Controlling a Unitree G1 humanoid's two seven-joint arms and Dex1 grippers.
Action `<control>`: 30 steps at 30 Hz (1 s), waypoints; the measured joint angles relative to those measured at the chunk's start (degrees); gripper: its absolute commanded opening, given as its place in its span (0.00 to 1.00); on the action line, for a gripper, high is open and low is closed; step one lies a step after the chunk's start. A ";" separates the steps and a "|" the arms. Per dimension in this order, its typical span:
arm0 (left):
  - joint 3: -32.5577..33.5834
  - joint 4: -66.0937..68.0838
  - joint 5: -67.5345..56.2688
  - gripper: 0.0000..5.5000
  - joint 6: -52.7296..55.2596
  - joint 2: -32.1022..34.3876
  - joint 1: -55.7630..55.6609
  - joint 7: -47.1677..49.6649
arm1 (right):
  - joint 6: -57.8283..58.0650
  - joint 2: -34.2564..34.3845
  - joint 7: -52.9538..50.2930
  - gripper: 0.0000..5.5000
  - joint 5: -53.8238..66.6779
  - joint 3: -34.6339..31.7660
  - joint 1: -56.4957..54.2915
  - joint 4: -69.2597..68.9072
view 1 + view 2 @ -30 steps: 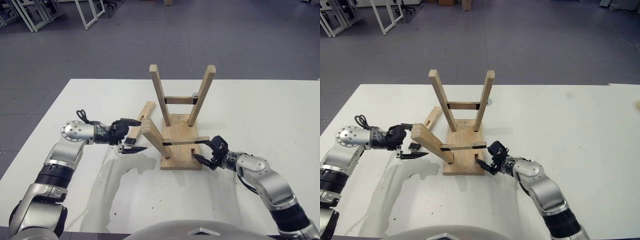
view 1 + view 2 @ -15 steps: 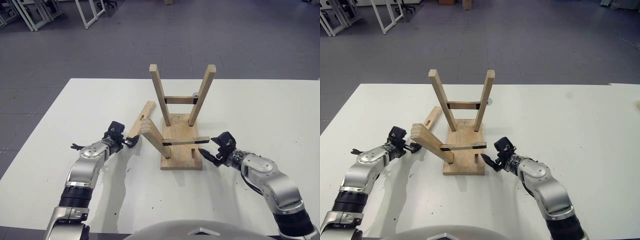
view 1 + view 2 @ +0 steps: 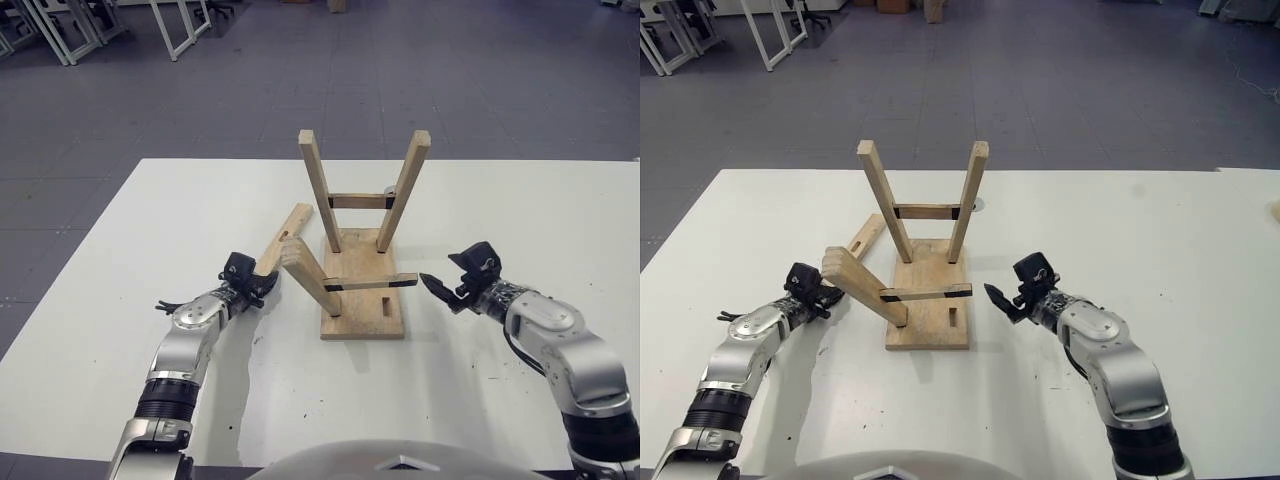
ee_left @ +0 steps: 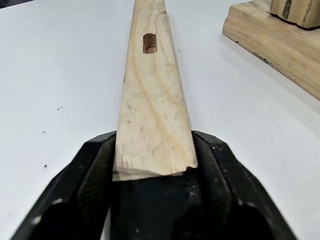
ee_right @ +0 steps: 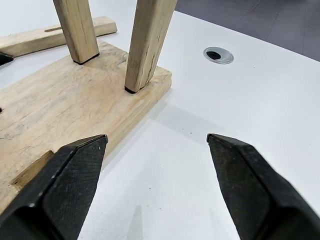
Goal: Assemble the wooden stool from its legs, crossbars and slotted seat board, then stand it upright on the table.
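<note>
Stool seat board (image 3: 362, 318) lies flat on the white table (image 3: 520, 220), mid-table, with two legs (image 3: 318, 195) standing up from its far end and a crossbar (image 3: 358, 200) joining them. A third leg (image 3: 310, 280) leans from the near left corner, and its crossbar (image 3: 375, 284) juts out to the right with nothing on its free end. A loose leg (image 3: 283, 235) lies on the table just left of the board. The left gripper (image 3: 258, 281) is clamped around that leg's near end. The right gripper (image 3: 438, 292) hangs just right of the board, fingers spread apart, holding nothing.
</note>
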 measured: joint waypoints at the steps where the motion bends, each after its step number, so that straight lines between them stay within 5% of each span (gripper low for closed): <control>1: 0.36 1.95 0.01 0.38 -1.67 -0.28 -0.19 0.25 | -0.04 0.30 -0.39 0.67 0.44 -0.77 -0.85 0.21; 6: 6.32 9.25 -3.41 0.38 -8.60 -2.44 -0.98 1.82 | -1.18 1.63 -0.89 0.67 1.61 -2.36 -4.24 1.35; 10: 17.67 -6.50 -25.06 0.38 -2.79 -8.25 5.70 -1.39 | 3.12 3.83 -1.08 0.67 8.60 -9.22 -7.64 2.54; 16: 30.72 -25.13 -65.07 0.38 23.21 6.41 3.46 -8.45 | 20.82 5.34 2.94 0.67 38.55 -24.17 -18.43 6.36; 24: 19.59 -25.57 -76.91 0.38 39.41 10.87 -9.57 -16.47 | 31.39 12.75 -5.24 0.67 65.85 -23.42 -36.74 21.63; 28: 15.53 -24.67 -75.48 0.38 41.13 9.74 -12.64 -17.93 | 30.71 12.95 -7.36 0.84 71.29 -20.21 -37.54 21.28; 30: 14.69 -24.39 -74.68 0.38 41.34 9.74 -13.33 -18.64 | 29.38 12.84 -8.04 0.84 71.56 -18.50 -37.52 20.22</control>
